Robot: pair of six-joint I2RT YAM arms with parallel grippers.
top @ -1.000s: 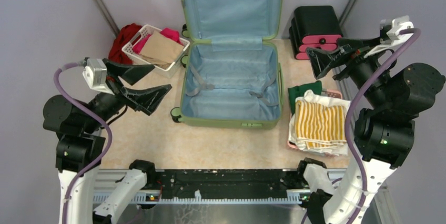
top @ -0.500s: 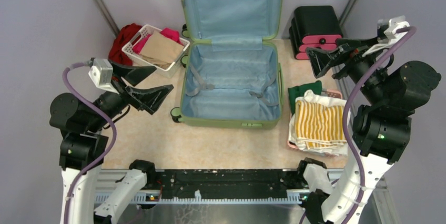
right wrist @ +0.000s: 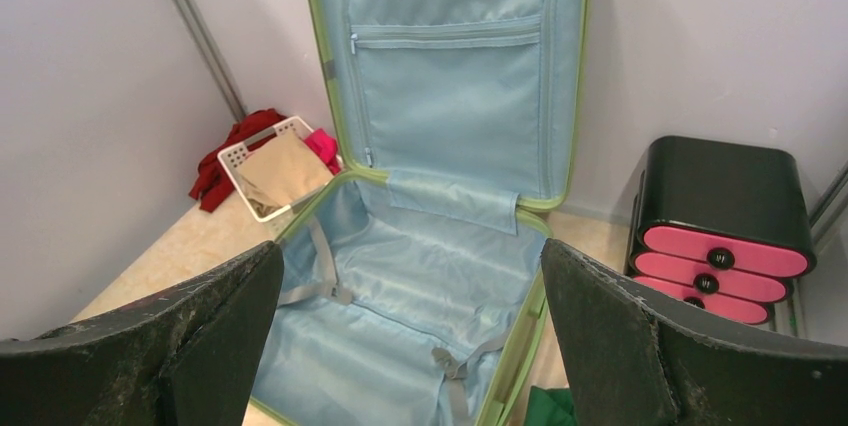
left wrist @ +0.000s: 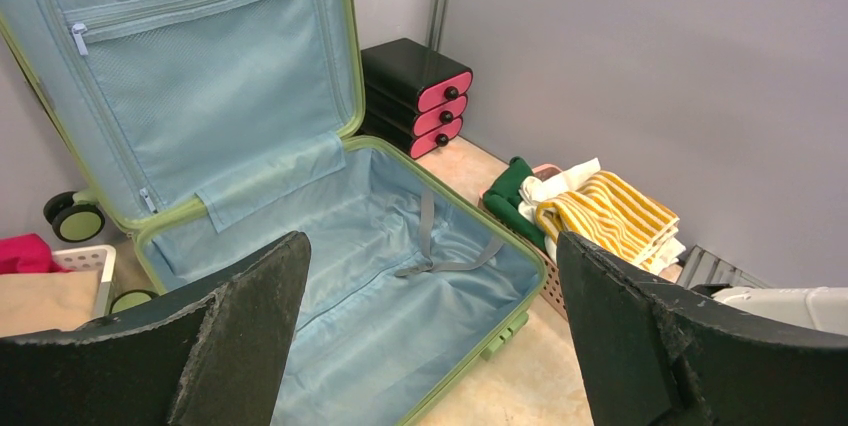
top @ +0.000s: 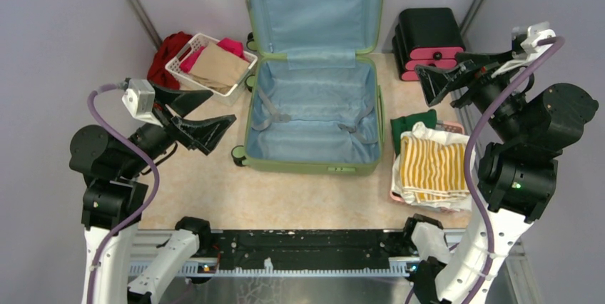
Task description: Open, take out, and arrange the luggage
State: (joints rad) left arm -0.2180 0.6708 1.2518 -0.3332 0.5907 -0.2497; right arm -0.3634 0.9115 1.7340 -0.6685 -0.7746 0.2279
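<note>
The light-green luggage (top: pixel 312 165) lies open at the table's middle, its lid (top: pixel 312 4) upright against the back wall. Its blue-lined lower half holds only loose grey straps (top: pixel 271 115). It also shows in the left wrist view (left wrist: pixel 400 276) and the right wrist view (right wrist: pixel 400 316). My left gripper (top: pixel 207 111) is open and empty, raised left of the luggage. My right gripper (top: pixel 436 76) is open and empty, raised at the back right. Folded clothes, a yellow-striped piece (top: pixel 431 167) on top and a green piece (top: pixel 412 124), lie right of the luggage.
A white basket (top: pixel 187 68) with tan and pink clothes stands at the back left, a red cloth (top: pixel 165 54) behind it. A black-and-pink drawer box (top: pixel 428 43) stands at the back right. A pink basket (left wrist: pixel 548 291) holds the folded pile.
The left arm has shifted slightly to the right over the last second. The right arm moved a little, then held still. The luggage and clothes have not moved.
</note>
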